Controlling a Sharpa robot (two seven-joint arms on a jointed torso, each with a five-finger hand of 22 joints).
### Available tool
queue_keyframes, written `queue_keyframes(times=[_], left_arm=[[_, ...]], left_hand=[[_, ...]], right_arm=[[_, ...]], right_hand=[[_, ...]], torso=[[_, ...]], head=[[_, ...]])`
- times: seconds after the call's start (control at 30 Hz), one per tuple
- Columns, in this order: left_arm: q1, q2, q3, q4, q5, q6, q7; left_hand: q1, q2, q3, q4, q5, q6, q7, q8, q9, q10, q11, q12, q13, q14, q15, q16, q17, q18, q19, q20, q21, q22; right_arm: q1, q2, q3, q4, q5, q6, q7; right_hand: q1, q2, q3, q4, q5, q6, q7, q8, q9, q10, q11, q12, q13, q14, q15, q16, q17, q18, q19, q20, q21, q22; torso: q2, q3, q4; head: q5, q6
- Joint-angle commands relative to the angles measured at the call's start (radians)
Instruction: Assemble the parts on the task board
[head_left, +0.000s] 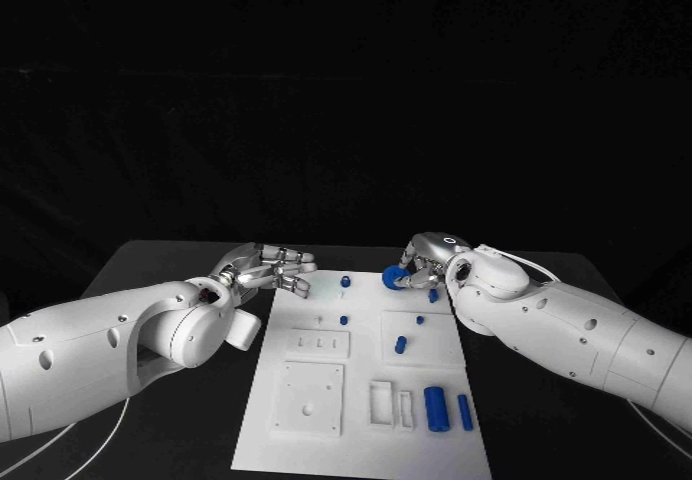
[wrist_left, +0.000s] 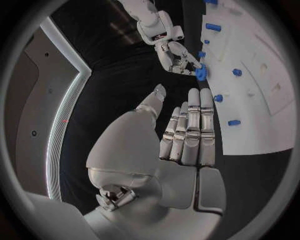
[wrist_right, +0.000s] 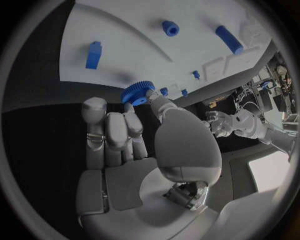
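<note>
The gear (head_left: 391, 279), blue and toothed, is pinched in the fingers of the right hand (head_left: 424, 262) over the far edge of the board (head_left: 325, 440), which lies mid-tabletop (head_left: 577, 270). The left hand (head_left: 268, 268) hovers beside the board's far left corner, fingers straight and slightly apart, holding nothing. Blue pegs (head_left: 402, 346) stand on the board; two longer blue cylinders (head_left: 436, 408) lie near its right front corner.

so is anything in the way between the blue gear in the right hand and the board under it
Nothing visible. The right hand holds the blue gear at the far edge of the task board; the left hand hovers off to the board's side, apart from it.
</note>
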Motion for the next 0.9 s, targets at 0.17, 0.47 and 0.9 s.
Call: queue_keyframes(times=[0.17, 0.47, 0.9], left_arm=[[0.001, 0.000, 0.001, 0.004, -0.002, 0.012, 0.005], [0.001, -0.003, 0.001, 0.004, -0.002, 0.009, 0.006], [0.001, 0.002, 0.001, -0.001, -0.002, 0.006, 0.007]], left_hand=[[-0.001, 0.002, 0.004, 0.000, 0.006, -0.007, -0.001, -0.002, 0.001, -0.006, 0.001, -0.001, 0.001, -0.001, -0.005, -0.001, -0.001, 0.016, -0.004, 0.000, 0.003, -0.001], [0.001, 0.001, 0.004, -0.002, 0.006, -0.009, -0.001, -0.002, 0.001, -0.006, 0.001, -0.001, 0.001, 0.000, -0.005, -0.001, -0.001, 0.016, -0.004, 0.000, 0.005, -0.002], [0.002, 0.000, 0.004, -0.002, 0.006, -0.010, -0.001, -0.002, 0.001, -0.007, 0.002, -0.001, 0.001, 0.000, -0.005, 0.000, -0.001, 0.016, -0.004, 0.000, 0.006, -0.002]], right_arm=[[0.000, -0.004, 0.000, 0.061, -0.091, -0.057, -0.031], [0.000, 0.008, -0.019, 0.094, -0.106, -0.051, -0.028], [0.000, 0.064, -0.055, 0.090, -0.112, -0.048, -0.020]], right_hand=[[0.000, -0.022, 0.004, 0.010, 0.000, 0.002, 0.002, -0.002, 0.001, 0.008, 0.000, 0.001, 0.002, 0.006, -0.002, 0.007, -0.005, -0.003, 0.002, 0.000, 0.007, 0.091], [0.003, -0.023, 0.002, 0.013, -0.001, 0.003, 0.002, -0.002, 0.001, 0.009, 0.000, 0.002, 0.003, 0.005, -0.002, 0.008, -0.005, -0.003, 0.001, 0.000, 0.008, 0.092], [0.006, -0.023, -0.004, 0.019, -0.015, 0.002, 0.002, -0.002, 0.001, 0.011, 0.001, 0.004, 0.006, 0.005, -0.003, 0.011, -0.005, -0.005, 0.002, -0.003, 0.012, 0.092]], torso=[[0.001, -0.0010, 0.0022], [0.001, -0.0016, 0.0014], [0.003, -0.0009, 0.0047]], head=[[-0.001, 0.004], [0.006, 0.003], [0.013, 0.004]])
